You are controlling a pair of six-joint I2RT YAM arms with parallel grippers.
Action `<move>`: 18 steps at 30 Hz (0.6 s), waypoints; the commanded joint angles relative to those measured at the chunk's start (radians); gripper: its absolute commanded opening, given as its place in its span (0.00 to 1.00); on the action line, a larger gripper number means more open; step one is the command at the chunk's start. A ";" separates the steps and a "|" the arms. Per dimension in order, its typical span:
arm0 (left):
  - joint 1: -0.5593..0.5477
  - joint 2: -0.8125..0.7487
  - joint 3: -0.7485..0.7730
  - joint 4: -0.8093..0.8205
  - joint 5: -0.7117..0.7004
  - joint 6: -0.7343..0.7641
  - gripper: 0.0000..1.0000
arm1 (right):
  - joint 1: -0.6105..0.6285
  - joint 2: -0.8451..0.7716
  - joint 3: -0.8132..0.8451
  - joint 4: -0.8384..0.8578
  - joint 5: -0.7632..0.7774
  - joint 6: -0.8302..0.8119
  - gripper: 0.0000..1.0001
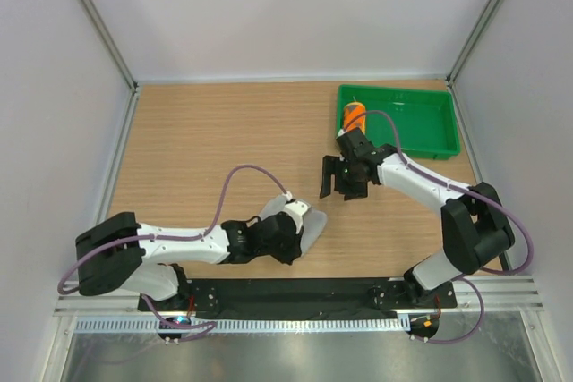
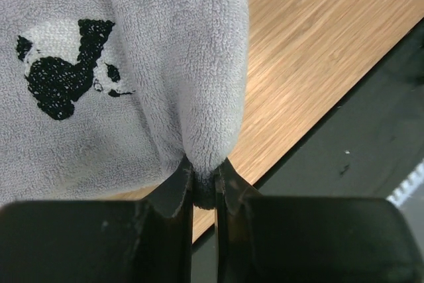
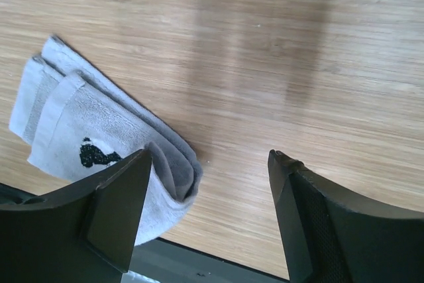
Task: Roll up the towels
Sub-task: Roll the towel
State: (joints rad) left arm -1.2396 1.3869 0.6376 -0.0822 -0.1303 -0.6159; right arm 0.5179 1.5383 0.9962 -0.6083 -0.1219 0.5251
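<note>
The left gripper point(image 2: 204, 187) is pinching a folded edge of the grey towel point(image 2: 165, 64), its jaws standing narrow with the fold of cloth caught between the tips. The grey towel is lying on the table point(image 1: 206, 149) close to the near edge, about midway across, just beside the black strip point(image 2: 371, 130) that is running along that edge. It is showing several stacked layers and a black-and-white panda print point(image 2: 63, 64) on its upper face. The right gripper point(image 1: 341, 183) is hanging over bare wood, farther off and to the right of the grey towel and apart from it, with its jaws standing wide and holding nothing. The orange towel point(image 1: 355, 115) is sitting as a compact bundle at the left end of the green tray point(image 1: 421, 123), which is resting at the far right of the table, just beyond the right arm's wrist. Whether that bundle is rolled tightly cannot be told from the overhead view.
</note>
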 commanded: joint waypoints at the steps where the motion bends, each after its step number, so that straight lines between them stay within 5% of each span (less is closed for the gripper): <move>1: 0.041 -0.074 -0.030 0.140 0.121 -0.117 0.00 | -0.015 -0.073 0.045 -0.044 0.050 -0.010 0.78; 12: 0.179 -0.140 -0.217 0.340 0.247 -0.410 0.00 | -0.013 -0.222 -0.073 0.018 -0.090 0.035 0.77; 18: 0.242 -0.085 -0.341 0.599 0.316 -0.565 0.00 | -0.013 -0.280 -0.120 0.091 -0.200 0.061 0.75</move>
State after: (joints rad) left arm -1.0241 1.2816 0.3374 0.3183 0.1272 -1.0664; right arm 0.5053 1.3102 0.8955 -0.5949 -0.2291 0.5583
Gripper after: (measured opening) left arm 0.118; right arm 0.752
